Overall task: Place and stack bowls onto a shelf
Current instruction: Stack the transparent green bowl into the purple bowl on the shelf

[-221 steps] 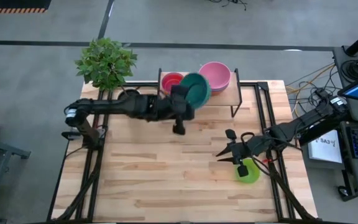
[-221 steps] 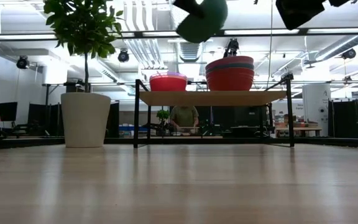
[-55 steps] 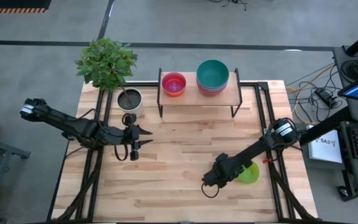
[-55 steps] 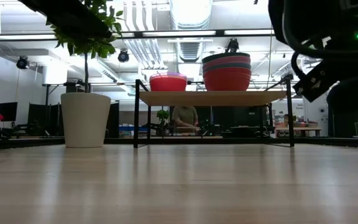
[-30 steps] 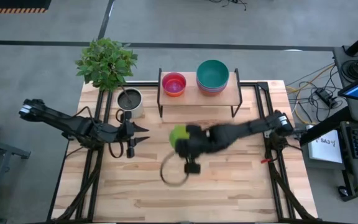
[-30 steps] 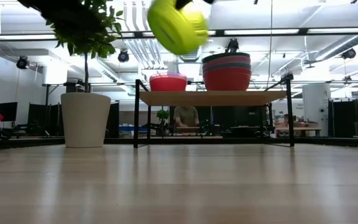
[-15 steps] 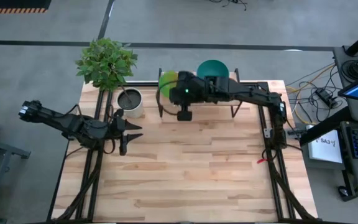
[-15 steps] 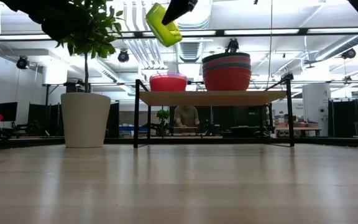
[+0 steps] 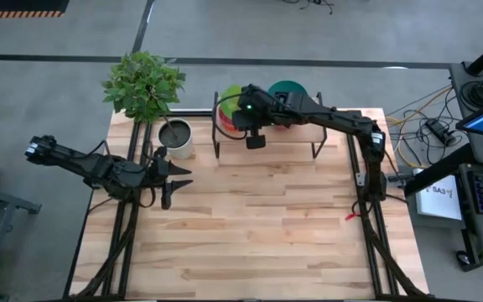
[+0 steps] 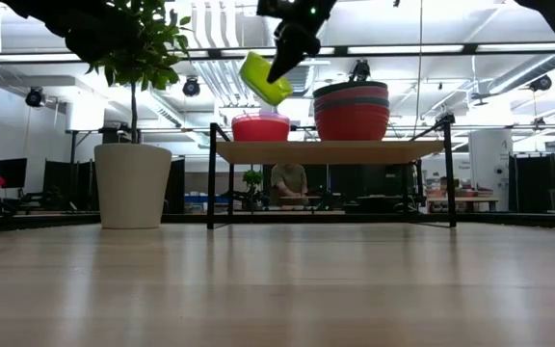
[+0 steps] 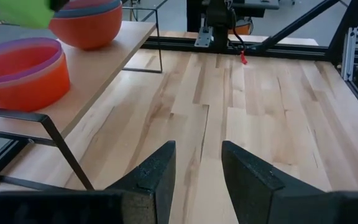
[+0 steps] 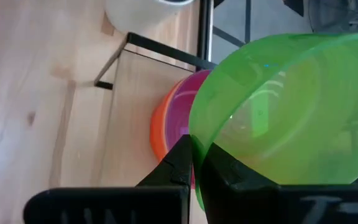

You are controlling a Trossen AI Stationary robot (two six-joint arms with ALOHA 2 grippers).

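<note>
My right gripper (image 9: pixel 240 107) reaches over the shelf (image 9: pixel 296 130) and is shut on a green bowl (image 9: pixel 227 96). The bowl hangs tilted (image 10: pixel 265 79) just above the left stack of bowls (image 10: pixel 260 127), an orange-red one with a purple one inside (image 12: pixel 169 124). A taller stack with a teal bowl on top (image 9: pixel 290 89) stands on the right half of the shelf top (image 10: pixel 330 151). My left gripper (image 9: pixel 179 173) is open and empty, high over the table's left side, pointing to the right (image 11: pixel 197 168). My right gripper pinches the green bowl's rim (image 12: pixel 194 146) with one finger outside the wall (image 12: pixel 179 165) and one inside. The bowl is lifted clear and tilted, just above the left stack on the shelf.
A white pot (image 9: pixel 175 134) with a leafy plant (image 9: pixel 142 82) stands left of the shelf, at the far left of the table. Black frame rails (image 9: pixel 367 193) run along both table sides. The wooden tabletop (image 9: pixel 258 226) in front of the shelf is bare. A person (image 10: pixel 287 183) shows far behind.
My right gripper has carried the green bowl from the tabletop right of the middle toward the far edge, over the shelf's left stack, then down a little toward it; the bowl is now tilted and clear. My left gripper has drawn back a good way toward the table's left.
</note>
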